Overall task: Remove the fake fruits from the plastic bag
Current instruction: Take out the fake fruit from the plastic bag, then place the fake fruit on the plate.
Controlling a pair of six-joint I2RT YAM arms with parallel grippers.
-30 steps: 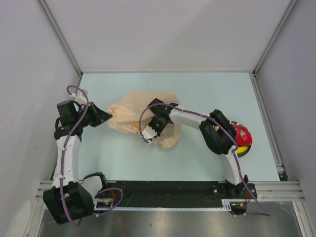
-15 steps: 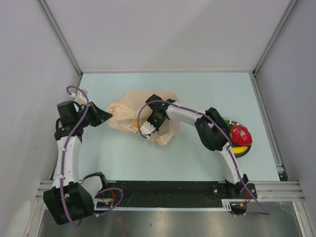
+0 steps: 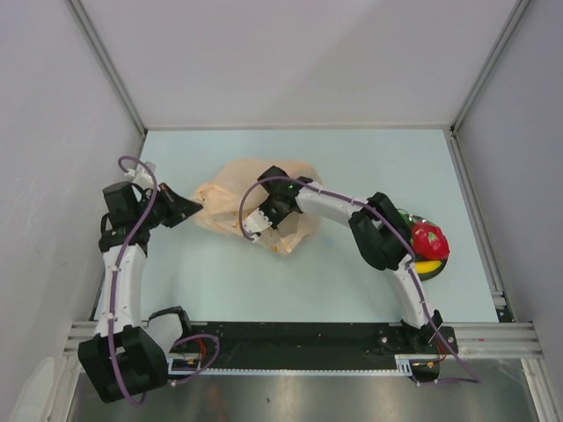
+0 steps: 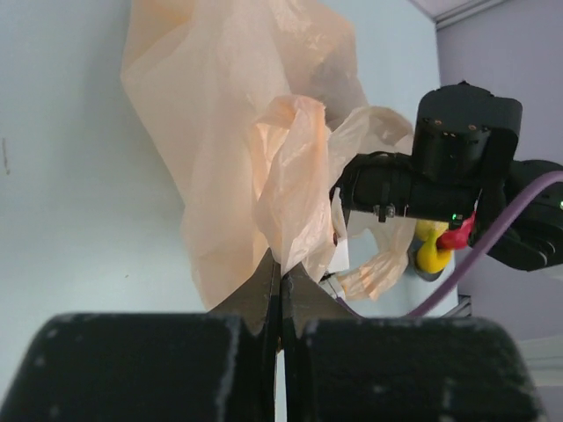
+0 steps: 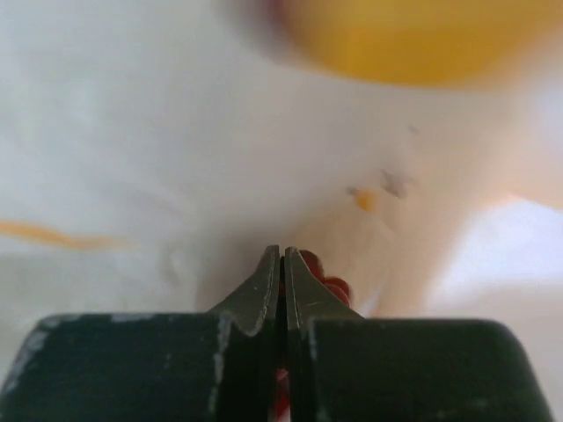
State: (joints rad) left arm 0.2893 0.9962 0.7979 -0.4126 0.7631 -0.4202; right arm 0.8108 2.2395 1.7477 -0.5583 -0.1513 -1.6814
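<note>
The peach-orange plastic bag [image 3: 230, 198] lies crumpled left of the table's middle. My left gripper [image 3: 197, 209] is shut on its left edge; the left wrist view shows the jaws [image 4: 281, 264] pinching a fold of the bag [image 4: 220, 132]. My right gripper [image 3: 262, 230] reaches into the bag's lower right part. In the right wrist view its jaws [image 5: 282, 257] are shut, with a red fake fruit piece [image 5: 330, 283] showing between and behind them, plastic all around. A blurred yellow fruit [image 5: 413, 35] lies beyond.
A dark round plate [image 3: 437, 272] at the right edge holds a red fruit [image 3: 429, 237], a yellow banana [image 3: 431, 266] and a bit of green [image 3: 404, 216]. The right arm's elbow [image 3: 378, 233] hangs just left of the plate. Grey walls enclose the table.
My right gripper has moved a little away, and the bag's lower right part has shifted with it. The right elbow has swung a little left. The left gripper has kept still.
</note>
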